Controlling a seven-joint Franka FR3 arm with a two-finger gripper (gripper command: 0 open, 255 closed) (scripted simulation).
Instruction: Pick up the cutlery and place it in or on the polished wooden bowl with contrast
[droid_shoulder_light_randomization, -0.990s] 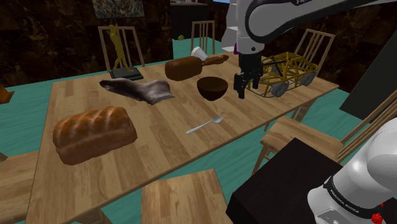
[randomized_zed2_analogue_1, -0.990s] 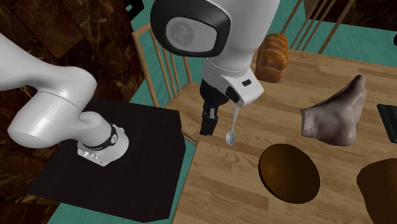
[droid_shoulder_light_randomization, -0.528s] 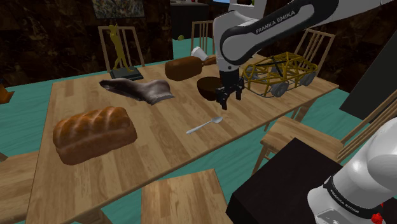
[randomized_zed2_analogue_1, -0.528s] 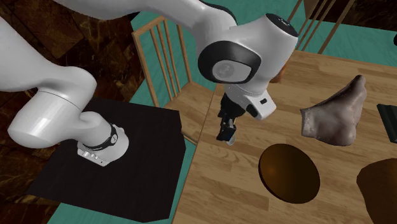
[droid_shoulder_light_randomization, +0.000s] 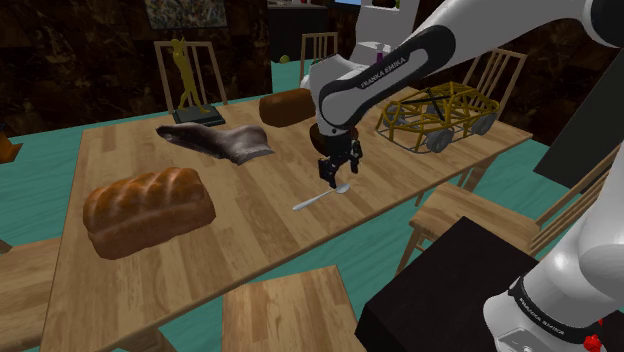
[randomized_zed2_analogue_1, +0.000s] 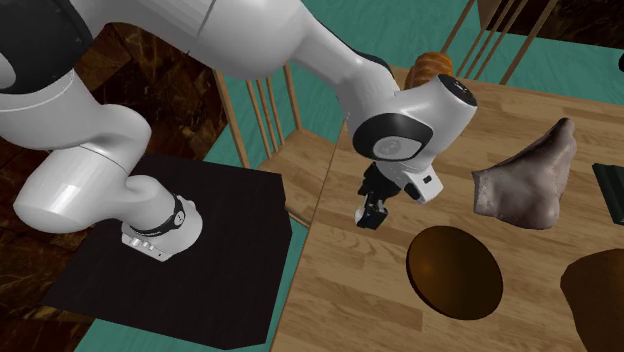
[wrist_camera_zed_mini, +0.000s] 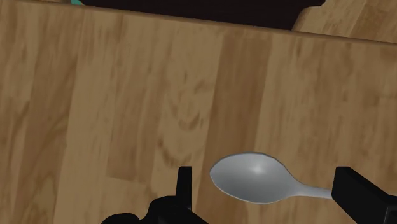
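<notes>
Spoon (wrist_camera_zed_mini: 254, 178): flat on bare wood of the table (droid_shoulder_light_randomization: 230, 240), close to the edge on the stand's (droid_shoulder_light_randomization: 440, 300) side.
Gripper (droid_shoulder_light_randomization: 337, 178): points straight down, low over the spoon's round end, likely because so flat a thing must be pinched from above.
Fingers (wrist_camera_zed_mini: 184, 188): wide apart, one on each side of the round end, touching and holding nothing.
Line-up: the handle runs out to one finger, so the closing line seems to lie along the spoon, not across it. A wrist turn may be needed.
Bowl (randomized_zed2_analogue_1: 453, 272): dark, upright, near the gripper, mouth open and unblocked.
Room: open wood all round the spoon; loaf (droid_shoulder_light_randomization: 148, 208) and grey lump (droid_shoulder_light_randomization: 220, 140) well apart; short free path to the bowl.
Edge: near, so a nudged spoon could slide off toward the stand.
</notes>
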